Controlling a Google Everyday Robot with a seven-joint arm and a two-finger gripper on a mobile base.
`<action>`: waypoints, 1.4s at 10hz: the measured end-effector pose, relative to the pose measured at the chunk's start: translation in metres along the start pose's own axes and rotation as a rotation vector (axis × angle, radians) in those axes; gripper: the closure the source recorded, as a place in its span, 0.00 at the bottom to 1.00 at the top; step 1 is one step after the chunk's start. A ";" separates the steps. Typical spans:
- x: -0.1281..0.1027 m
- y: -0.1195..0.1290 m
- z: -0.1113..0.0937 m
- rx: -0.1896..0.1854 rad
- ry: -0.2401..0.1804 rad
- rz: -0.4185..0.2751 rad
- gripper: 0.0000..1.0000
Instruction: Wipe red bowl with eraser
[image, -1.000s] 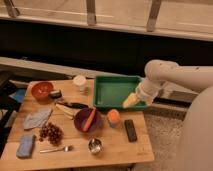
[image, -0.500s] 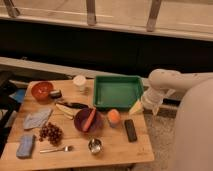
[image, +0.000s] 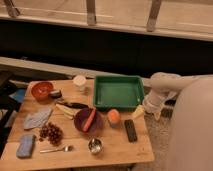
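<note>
"Wooden table (image: 112, 152) in front of a dark wall, with pale railing posts above it. Where is the arm?"

"At the right. The white arm comes in from that side and the gripper (image: 142, 110) sits at the table's right edge, just off the near right corner of the green tray (image: 119, 92)."

"Is it gripping anything?"

"No. Its pale tip is low over the wood, and no object shows in it."

"And the eraser (image: 130, 130)?"

"It lies flat on the table, a black block, just in front of the gripper and a little to its left – near it, but apart as far as I can see. An orange round fruit (image: 114, 116) lies just beside it."

"What about the red bowl (image: 42, 90)?"

"It stands upright at the far left corner, well apart from both the eraser and the gripper. A small dark object with a pale top (image: 55, 93) is just beside it."

"What lies between?"

"There is a purple bowl (image: 87, 121) with an orange-red stick leaning in it, a white cup (image: 79, 82) behind that, and a dark-handled tool (image: 70, 105) to the left of the bowl. Nearer the front edge are a small metal cup (image: 95, 146), a spoon (image: 57, 149), a bunch of dark grapes (image: 51, 132), a grey cloth (image: 37, 119) and – at the near left corner – a blue sponge (image: 25, 146)."
</note>
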 end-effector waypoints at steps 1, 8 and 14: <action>0.000 0.000 0.000 0.000 0.000 -0.001 0.20; 0.023 0.029 0.038 -0.041 0.089 -0.005 0.20; 0.034 0.064 0.085 -0.026 0.144 -0.048 0.20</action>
